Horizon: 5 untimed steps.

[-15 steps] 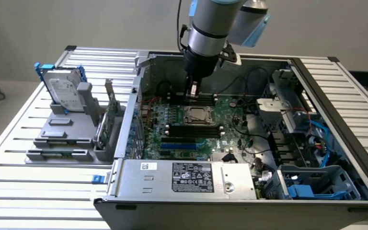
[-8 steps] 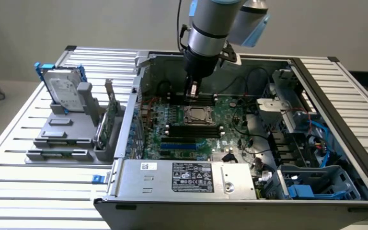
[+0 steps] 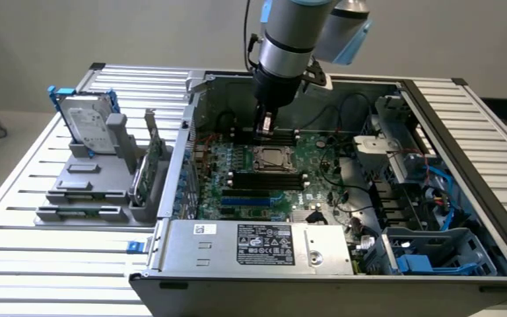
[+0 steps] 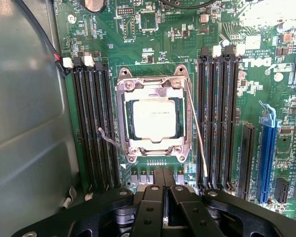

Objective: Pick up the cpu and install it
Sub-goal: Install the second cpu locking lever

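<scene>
The cpu [image 4: 153, 117], a pale silvery square, lies flat inside the metal-framed socket [image 4: 120, 118] on the green motherboard [image 4: 153, 29]. The socket's thin wire lever [image 4: 195, 123] stands off to one side. My gripper [image 4: 164, 170] is shut with nothing between its black fingers, and it hangs above the board just beside the socket. In the exterior view the gripper [image 3: 267, 132] hovers inside the open computer case, a little beyond the socket with the cpu [image 3: 273, 158].
Black memory slots [image 4: 91, 123] flank the socket on both sides. The case wall [image 4: 29, 123] rises close by. A silver power supply [image 3: 263, 244] fills the case's near edge. A blue-framed hard drive [image 3: 90, 122] leans in a grey holder at the exterior view's left.
</scene>
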Motion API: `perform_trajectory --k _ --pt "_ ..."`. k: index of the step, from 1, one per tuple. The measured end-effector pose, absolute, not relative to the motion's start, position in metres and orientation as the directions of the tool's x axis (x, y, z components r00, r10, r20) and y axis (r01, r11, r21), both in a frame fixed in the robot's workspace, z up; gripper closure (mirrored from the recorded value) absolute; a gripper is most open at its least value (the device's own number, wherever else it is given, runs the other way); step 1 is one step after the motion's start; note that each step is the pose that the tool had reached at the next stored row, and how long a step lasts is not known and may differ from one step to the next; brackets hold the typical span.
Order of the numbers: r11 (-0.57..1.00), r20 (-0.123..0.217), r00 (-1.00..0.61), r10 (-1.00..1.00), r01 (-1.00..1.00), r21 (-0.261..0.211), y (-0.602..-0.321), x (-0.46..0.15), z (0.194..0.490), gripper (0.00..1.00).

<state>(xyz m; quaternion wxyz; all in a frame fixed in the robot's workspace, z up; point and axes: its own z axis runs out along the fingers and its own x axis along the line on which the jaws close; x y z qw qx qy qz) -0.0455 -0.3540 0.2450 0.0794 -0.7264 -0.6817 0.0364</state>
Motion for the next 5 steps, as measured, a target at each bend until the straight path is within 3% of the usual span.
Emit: perform_trajectory --k 5 --pt "-0.058 0.055 0.068 0.996 0.985 -0.165 -0.3540 -0.0455 0.2450 0.89"
